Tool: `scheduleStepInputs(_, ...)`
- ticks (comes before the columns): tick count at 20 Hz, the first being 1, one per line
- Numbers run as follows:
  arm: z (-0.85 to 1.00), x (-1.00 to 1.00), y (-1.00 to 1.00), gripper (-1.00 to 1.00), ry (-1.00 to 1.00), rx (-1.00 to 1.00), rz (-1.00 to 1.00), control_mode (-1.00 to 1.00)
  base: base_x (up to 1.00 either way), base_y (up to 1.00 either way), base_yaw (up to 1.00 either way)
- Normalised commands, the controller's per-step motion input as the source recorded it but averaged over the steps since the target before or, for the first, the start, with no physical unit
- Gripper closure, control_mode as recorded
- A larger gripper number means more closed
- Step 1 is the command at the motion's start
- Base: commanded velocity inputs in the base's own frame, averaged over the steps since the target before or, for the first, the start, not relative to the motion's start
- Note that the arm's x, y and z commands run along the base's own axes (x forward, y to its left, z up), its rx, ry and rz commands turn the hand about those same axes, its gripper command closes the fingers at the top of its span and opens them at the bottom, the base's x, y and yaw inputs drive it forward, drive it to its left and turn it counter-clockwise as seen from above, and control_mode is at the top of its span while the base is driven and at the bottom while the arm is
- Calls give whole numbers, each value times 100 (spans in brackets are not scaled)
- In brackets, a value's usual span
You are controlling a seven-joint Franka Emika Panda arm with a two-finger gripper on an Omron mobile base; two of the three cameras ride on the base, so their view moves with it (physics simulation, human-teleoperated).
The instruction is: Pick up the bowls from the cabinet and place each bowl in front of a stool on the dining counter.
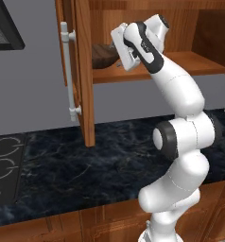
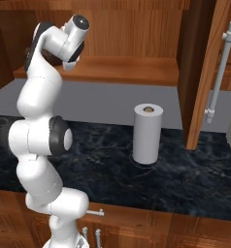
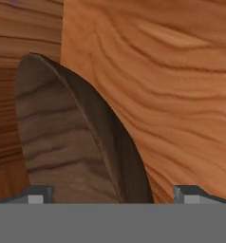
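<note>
A dark brown wood-grained bowl (image 1: 102, 55) sits on the plank shelf (image 1: 190, 64) of the open wall cabinet, at its left end. My gripper (image 1: 116, 57) reaches into the cabinet right beside that bowl. In the hand view the bowl (image 3: 72, 142) looms close, seen rolled on its side. Its rim runs down between my two finger tips, and my gripper (image 3: 115, 193) is open, its jaws wide on either side of the rim and apart from it. The dining counter and stools are out of view.
The cabinet door (image 1: 83, 71) with its silver bar handle (image 1: 69, 71) stands open to the left of my hand. Below lies a black marble wall counter (image 1: 86, 165) with a cooktop (image 1: 5, 165) at left. A paper towel roll (image 2: 147, 133) stands on the counter.
</note>
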Motion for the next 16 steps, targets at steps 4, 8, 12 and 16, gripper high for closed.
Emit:
scheduleStepInputs(4, -20, 12, 21, 100, 1, 0, 1, -100, 0, 0, 0)
scheduleStepInputs(8, -17, 5, 29, 100, 4, 0, 0, -100, 0, 0, 0)
scheduleStepInputs(12, -16, 0, 25, 100, 3, 0, 0, -100, 0, 0, 0)
scheduleStepInputs(16, -17, 0, 19, 100, 1, 0, 1, -100, 0, 0, 0)
